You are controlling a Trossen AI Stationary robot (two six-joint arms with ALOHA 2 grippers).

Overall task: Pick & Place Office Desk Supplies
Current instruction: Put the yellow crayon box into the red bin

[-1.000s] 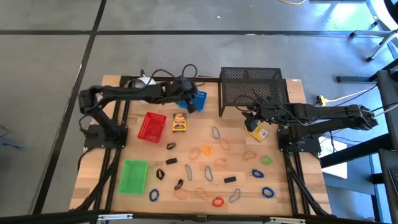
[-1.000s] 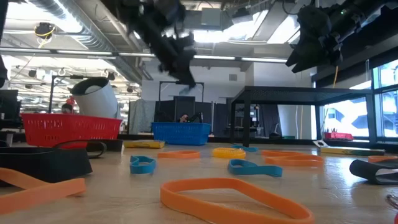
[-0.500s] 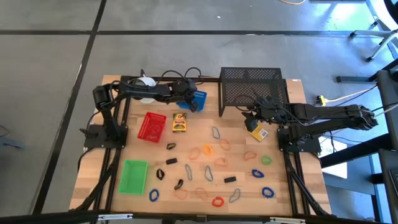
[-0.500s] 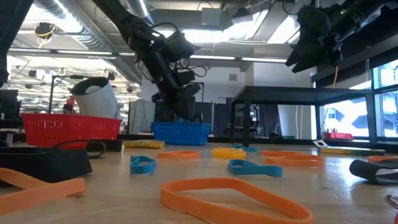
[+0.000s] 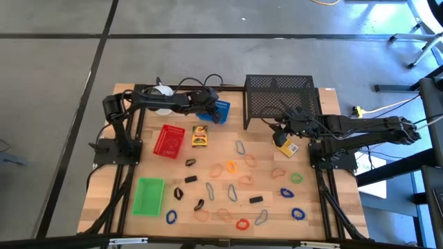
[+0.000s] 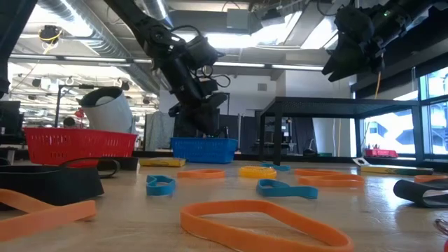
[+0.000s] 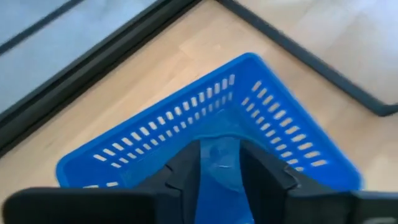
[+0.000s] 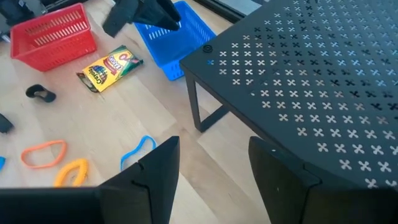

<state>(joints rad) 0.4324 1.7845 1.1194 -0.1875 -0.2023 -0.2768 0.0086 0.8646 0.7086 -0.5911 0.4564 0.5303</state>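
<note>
Blue plastic, slotted all round, fills the left wrist view: the left hand (image 7: 217, 177) hangs just above the blue tray (image 5: 220, 111) at the far side of the tabletop (image 5: 266, 176), its two fingers a little apart with a blue band loop on the tray floor showing between them. I cannot make out any other item in that gap or on the floor beneath it. The right hand (image 8: 211, 168) hangs near the right edge beside the big black mesh rack (image 5: 280, 97), fingers apart and holding nothing, above a small yellow object (image 5: 284, 146) on the wood.

Most supplies lie scattered across the near and middle tabletop. The coloured band loops (image 5: 230, 167) look thin, limp and very light; they lie flat, so a pinch should come straight down over one strand, and the loop will likely dangle and stretch once lifted. The small black clips (image 5: 256, 199) look stiff and compact, best taken across their narrow width. The grey wire clips (image 5: 240, 147) are flat and probably slippery against the wood, so a fingertip may skate off them. The small yellow box (image 5: 200, 135) lies between the red tray (image 5: 168, 140) and the blue one; it seems light and rigid, and gripping across its short sides should hold. The green tray (image 5: 148, 196) rests at the near left.
</note>
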